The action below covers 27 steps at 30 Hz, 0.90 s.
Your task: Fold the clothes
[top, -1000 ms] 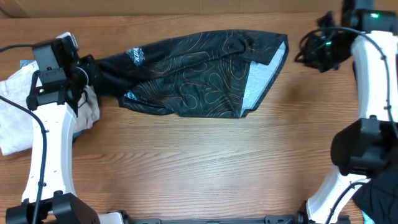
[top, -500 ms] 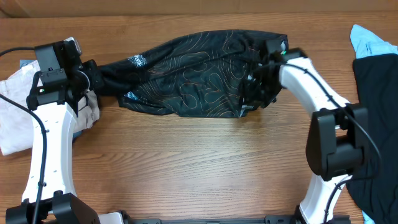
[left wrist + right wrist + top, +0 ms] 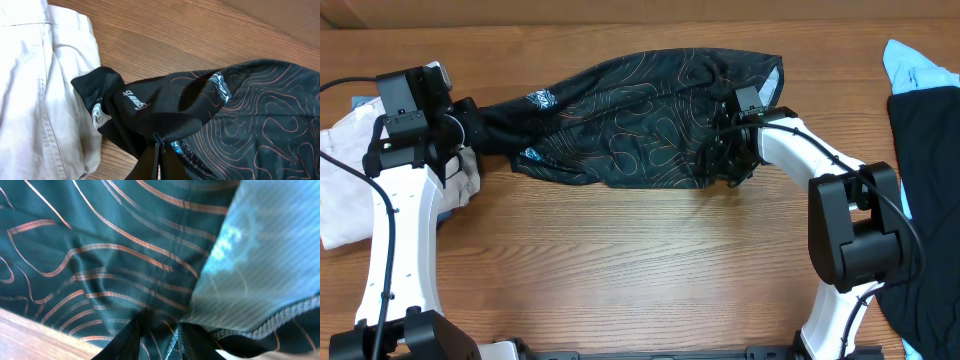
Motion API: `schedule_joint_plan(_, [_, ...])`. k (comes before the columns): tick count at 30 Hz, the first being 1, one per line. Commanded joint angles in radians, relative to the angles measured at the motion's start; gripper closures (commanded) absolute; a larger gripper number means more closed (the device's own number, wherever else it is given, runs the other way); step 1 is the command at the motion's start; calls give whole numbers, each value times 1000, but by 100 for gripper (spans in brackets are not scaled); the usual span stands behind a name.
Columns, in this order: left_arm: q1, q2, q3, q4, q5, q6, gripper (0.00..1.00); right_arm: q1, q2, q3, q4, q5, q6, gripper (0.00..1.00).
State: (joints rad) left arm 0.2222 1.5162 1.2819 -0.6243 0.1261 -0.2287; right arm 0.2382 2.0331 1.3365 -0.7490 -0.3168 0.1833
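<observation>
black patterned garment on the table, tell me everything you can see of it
The black garment is thin, sporty-looking fabric with fine orange-tan contour lines and small light-blue logos. A paler grey-blue inner side shows at its right end. It lies bunched and stretched sideways across the far half of the table. The left gripper is pinched shut on its left end, beside the beige trousers. The right gripper straddles its right edge; whether it is clamped is unclear.
</observation>
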Motion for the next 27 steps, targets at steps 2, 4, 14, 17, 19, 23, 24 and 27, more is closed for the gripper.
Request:
schedule_joint_plan(2, [0,0,16,0,-3,24,96,-2,-22,-11,12,-2,5,71])
schedule_joint_plan(4, [0,0,16,0,-3,24,96,-2,-22,-11,-9,-2,5,71])
schedule_joint_plan(14, [0,0,16,-4,-3,24,96,-4,-24,63,-61,-43,0,73])
schedule_joint_plan(17, [0,0,16,-5,-3,24,96,-4,-24,65,-44,-20,0,73])
schedule_joint_plan(19, [0,0,16,-5,-3,24,96,-4,-24,65,-37,-13,0,73])
schedule_joint_plan(23, [0,0,16,-5,-3,24,96,-4,-24,65,-46,-13,0,73])
schedule_joint_plan(24, [0,0,16,-5,-3,24,96,-4,-24,65,-45,-13,0,73])
schedule_joint_plan(27, [0,0,16,-5,-3,24,96,-4,-22,61,-40,-13,0,71])
